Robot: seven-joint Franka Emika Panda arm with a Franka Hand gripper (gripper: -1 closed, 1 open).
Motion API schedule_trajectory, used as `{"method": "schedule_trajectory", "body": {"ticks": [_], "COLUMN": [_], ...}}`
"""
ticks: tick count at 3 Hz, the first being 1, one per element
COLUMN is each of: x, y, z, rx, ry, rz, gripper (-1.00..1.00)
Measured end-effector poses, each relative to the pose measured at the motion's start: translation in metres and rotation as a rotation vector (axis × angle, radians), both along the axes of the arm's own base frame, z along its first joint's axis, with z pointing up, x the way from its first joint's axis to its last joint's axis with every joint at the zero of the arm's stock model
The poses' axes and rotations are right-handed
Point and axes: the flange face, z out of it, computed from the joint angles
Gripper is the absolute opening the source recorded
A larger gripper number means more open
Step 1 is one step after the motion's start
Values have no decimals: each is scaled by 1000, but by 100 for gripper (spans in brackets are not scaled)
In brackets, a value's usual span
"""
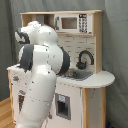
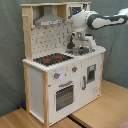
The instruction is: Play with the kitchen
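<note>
This looks like a lab or test room, not a home. The kitchen [image 2: 60, 65] is a toy, standing free on wooden tabletops before plain grey curtains [image 2: 12, 50]. A white robot arm [image 1: 42, 75] is set up beside it, filling much of the first exterior view.

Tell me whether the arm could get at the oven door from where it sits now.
Probably yes. The arm is up over the sink, while the oven door sits low on the kitchen's open front with nothing before it. It would have to come around the countertop edge.
</note>
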Motion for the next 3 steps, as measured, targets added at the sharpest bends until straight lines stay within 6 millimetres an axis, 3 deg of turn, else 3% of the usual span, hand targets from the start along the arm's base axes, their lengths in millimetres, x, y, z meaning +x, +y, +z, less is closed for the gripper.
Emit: {"method": "schedule_trajectory", "body": {"ticks": [3], "x": [-63], "y": [22], "z": [21], "rx": [-159], "ry": [11], "rz": [-98], "gripper": [100]}}
